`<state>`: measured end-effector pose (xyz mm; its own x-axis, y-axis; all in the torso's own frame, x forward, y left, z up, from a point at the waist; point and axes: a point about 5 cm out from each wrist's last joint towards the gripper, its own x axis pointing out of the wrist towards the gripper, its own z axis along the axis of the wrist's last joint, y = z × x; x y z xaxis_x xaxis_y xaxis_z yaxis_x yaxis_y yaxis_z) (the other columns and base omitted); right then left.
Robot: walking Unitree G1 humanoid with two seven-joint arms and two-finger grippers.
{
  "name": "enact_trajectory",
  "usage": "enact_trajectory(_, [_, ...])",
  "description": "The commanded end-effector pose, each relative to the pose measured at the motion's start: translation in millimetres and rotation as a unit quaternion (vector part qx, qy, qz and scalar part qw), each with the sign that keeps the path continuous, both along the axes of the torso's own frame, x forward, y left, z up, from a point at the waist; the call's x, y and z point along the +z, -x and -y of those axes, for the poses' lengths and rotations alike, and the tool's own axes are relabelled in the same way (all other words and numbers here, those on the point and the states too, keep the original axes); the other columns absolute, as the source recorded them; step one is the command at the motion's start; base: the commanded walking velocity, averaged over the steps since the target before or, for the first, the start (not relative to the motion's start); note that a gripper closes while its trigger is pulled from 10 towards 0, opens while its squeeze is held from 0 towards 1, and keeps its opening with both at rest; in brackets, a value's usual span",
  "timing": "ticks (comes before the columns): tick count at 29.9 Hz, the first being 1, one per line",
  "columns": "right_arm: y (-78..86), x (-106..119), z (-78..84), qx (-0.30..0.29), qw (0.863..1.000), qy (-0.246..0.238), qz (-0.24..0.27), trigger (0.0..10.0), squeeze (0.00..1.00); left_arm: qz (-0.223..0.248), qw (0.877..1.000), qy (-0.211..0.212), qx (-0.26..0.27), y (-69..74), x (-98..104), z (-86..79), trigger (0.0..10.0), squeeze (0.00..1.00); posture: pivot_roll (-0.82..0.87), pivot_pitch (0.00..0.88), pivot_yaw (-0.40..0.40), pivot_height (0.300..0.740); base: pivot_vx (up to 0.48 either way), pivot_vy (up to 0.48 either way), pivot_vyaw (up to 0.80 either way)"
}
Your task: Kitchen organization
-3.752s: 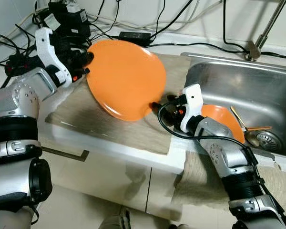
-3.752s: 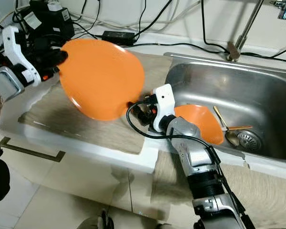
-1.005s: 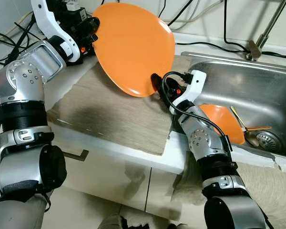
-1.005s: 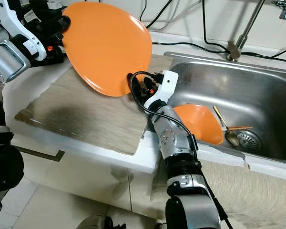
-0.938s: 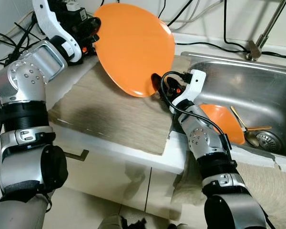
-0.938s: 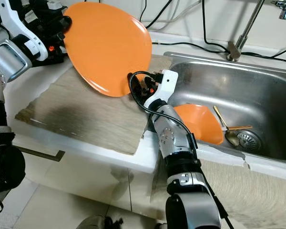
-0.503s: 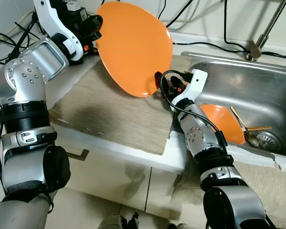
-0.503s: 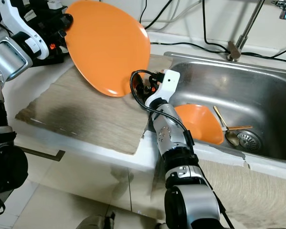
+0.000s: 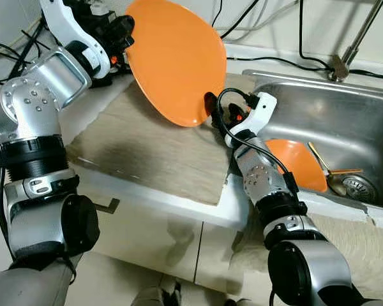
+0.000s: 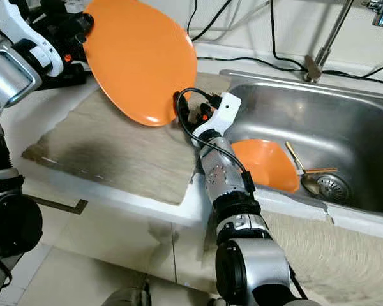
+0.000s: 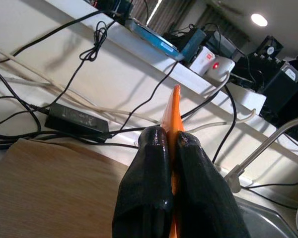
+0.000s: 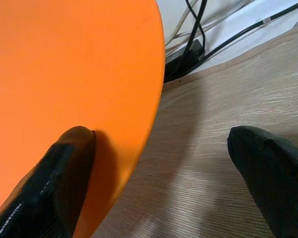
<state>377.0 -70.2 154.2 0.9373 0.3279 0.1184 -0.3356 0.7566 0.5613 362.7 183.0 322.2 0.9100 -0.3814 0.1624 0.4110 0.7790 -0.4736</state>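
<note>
Now my left pincer point(image 11: 170, 148) is clamped on the rim of the plate point(image 9: 172, 57), both fingers pressed flat against its thin edge, and I hold it tilted up on edge above the mat point(image 9: 153, 150) that covers the counter left of the sink point(image 10: 345, 121). My right pincer point(image 12: 159, 163) stands open at the plate's lower edge: one finger point(image 12: 64, 178) touches the orange face, the other hangs well apart over the mat. A few seconds ago the plate lay lower and flatter, nearer the mat, and my right pincer reached it from lower down; since then I have lifted it toward the back wall and stood it steeper, and over the last second it has turned only a little more. I judge this a handover or a steadying, with the right side not yet closed, so the left grip carries all the weight. From the head I see the whole disc, both arms, and in the sink a bowl point(image 10: 262, 162) beside a spoon point(image 10: 300, 169) near the drain. My left wrist shows what the head cannot: the rim pinched edge-on between my fingers, with cables and a power brick point(image 11: 77, 121) along the wall behind. My right wrist shows the wide gap between its fingers, hard to read from above.
</note>
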Motion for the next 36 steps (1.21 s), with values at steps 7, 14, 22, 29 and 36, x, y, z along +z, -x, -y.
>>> enact_trajectory(7, [2.0,-5,-29.8,0.059,0.992,-0.090,-0.063,10.0,0.00,0.043,0.995,0.048,-0.080,12.8,18,33.7,0.0,0.00,0.08,0.026,0.021,0.740,0.000,0.000,0.00])
enact_trajectory(14, [3.0,-3,-33.0,0.065,0.994,-0.064,-0.052,10.0,0.00,0.029,0.995,0.043,-0.080,12.0,8,38.4,0.0,0.00,0.08,0.029,0.018,0.740,0.000,0.000,0.00])
enact_trajectory(22, [3.2,-9,-33.6,0.032,0.997,0.055,-0.034,0.0,0.00,0.032,0.991,0.065,-0.112,19.0,12,54.1,0.0,0.00,0.07,0.032,0.020,0.740,0.000,0.000,0.00])
enact_trajectory(29, [2.7,-9,-35.4,0.028,0.998,0.038,-0.046,0.0,0.00,0.041,0.990,0.068,-0.119,21.9,16,58.4,0.0,0.00,0.08,0.032,0.015,0.740,0.000,0.000,0.00])
enact_trajectory(36, [2.1,-13,-31.3,0.015,0.997,0.017,-0.067,0.0,0.00,0.026,0.991,0.069,-0.109,19.3,8,55.0,0.0,0.00,0.07,0.036,0.014,0.740,0.000,0.000,0.00])
